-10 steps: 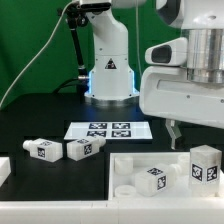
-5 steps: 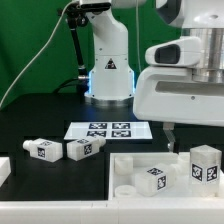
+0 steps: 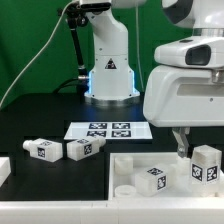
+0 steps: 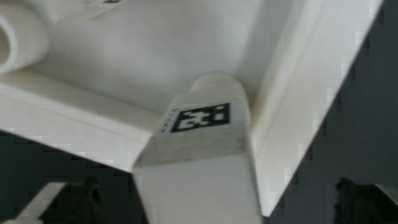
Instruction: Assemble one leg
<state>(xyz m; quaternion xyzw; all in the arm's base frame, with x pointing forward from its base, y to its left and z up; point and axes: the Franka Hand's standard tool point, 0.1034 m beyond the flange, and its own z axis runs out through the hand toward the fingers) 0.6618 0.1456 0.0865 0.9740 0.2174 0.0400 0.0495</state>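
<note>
An upright white leg [image 3: 207, 165] with a black-and-white tag stands at the right end of the white panel [image 3: 128, 165] in the exterior view. My gripper [image 3: 188, 147] hangs just above and beside its top. In the wrist view the gripper [image 4: 205, 205] is open, its dark fingertips [image 4: 43, 200] standing wide on either side of this leg [image 4: 199, 150] without touching it. A second leg [image 3: 153, 178] lies on the panel. Two more legs [image 3: 40, 149] [image 3: 82, 149] lie on the black table at the exterior view's left.
The marker board [image 3: 110, 130] lies in front of the robot base [image 3: 108, 70]. Part of another white piece [image 3: 4, 170] shows at the exterior view's left edge. The panel's raised rim [image 4: 80, 115] runs beside the leg.
The hand has moved toward the exterior view's right and stayed at the same height. The legs and the panel have not moved.
</note>
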